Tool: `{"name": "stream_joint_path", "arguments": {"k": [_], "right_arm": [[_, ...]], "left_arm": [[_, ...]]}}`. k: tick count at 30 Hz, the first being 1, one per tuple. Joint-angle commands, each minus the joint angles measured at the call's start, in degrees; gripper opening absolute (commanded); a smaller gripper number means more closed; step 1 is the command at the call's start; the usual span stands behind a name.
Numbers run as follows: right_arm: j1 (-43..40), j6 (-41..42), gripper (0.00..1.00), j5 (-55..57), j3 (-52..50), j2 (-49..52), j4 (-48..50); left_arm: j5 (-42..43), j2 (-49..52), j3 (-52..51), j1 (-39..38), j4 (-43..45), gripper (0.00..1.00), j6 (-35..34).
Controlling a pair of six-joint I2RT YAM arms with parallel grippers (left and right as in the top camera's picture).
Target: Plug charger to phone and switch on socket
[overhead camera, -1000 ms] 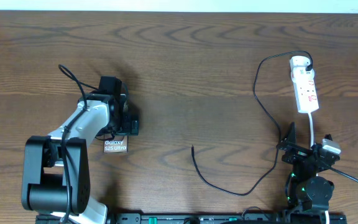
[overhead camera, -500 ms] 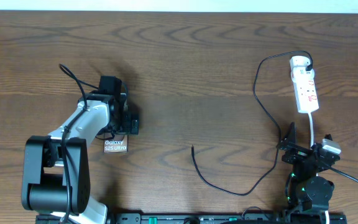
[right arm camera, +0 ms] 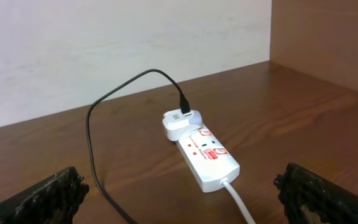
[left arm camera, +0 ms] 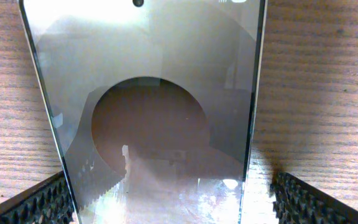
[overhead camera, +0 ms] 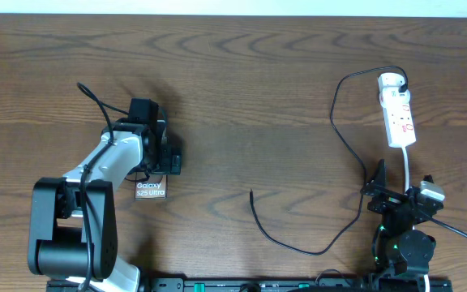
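Straddling the phone (overhead camera: 151,191) at table left, my left gripper (left arm camera: 173,200) is spread, not clamped. My right gripper (right arm camera: 185,198) gapes empty near the socket (overhead camera: 398,115). The charger (overhead camera: 251,195) tip lies loose mid-table, so plugging and switching both remain.

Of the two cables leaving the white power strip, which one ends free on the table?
The thin black charger cable: its tip lies loose, unplugged. The white lead leaves the power strip and runs out of sight.

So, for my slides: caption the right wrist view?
Power strip with charger cable plugged in, on wooden table, framed by open tool.
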Motion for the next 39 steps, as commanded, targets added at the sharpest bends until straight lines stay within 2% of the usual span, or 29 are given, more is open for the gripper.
{"name": "stream_joint_path", "arguments": {"k": [1,12,30,35,39], "right_arm": [[0.28,0.52,0.99,0.48,-0.04,-0.31,-0.24],[0.28,0.52,0.99,0.48,-0.04,-0.31,-0.24],[0.28,0.52,0.99,0.48,-0.04,-0.31,-0.24],[0.28,0.52,0.99,0.48,-0.04,-0.31,-0.24],[0.28,0.52,0.99,0.48,-0.04,-0.31,-0.24]], "left_arm": [[-0.55,0.76,-1.73,0.02,-1.31,0.98,0.55],[-0.57,0.76,-1.73,0.02,-2.64,0.98,3.19],[-0.57,0.76,-1.73,0.02,-2.6,0.97,3.3],[-0.57,0.76,-1.73,0.02,-2.6,0.8,3.32],[-0.57,0.76,-1.73,0.02,-2.6,0.79,3.32]]}}
